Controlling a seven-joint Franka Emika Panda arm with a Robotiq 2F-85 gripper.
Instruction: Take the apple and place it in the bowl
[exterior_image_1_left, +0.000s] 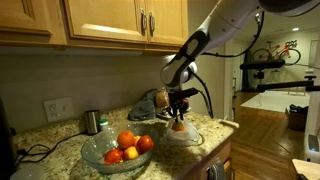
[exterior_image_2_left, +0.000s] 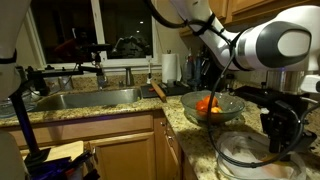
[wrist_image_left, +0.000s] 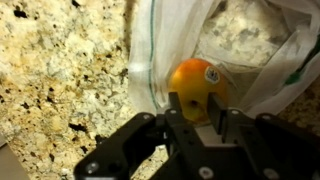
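Since my fingers (wrist_image_left: 185, 115) sit on both flanks of the apple (wrist_image_left: 196, 78) in the wrist view, I read my gripper (wrist_image_left: 203, 105) as part open above it. Apple is low in the translucent white bag (exterior_image_1_left: 196, 138) on the granite counter (wrist_image_left: 60, 70), not in the bowl (exterior_image_1_left: 90, 152). Bowl is near the bag and holds red-orange fruits (exterior_image_1_left: 128, 146). Can't tell whether the apple touches the bag's bottom.

light: warm, dim indoor glow lighting both exterior views | window (exterior_image_2_left: 70, 25) showing black at 11 o'clock | wrist view: tool (wrist_image_left: 203, 108) blurring at 6 o'clock, apple (wrist_image_left: 195, 78) glowing brightly
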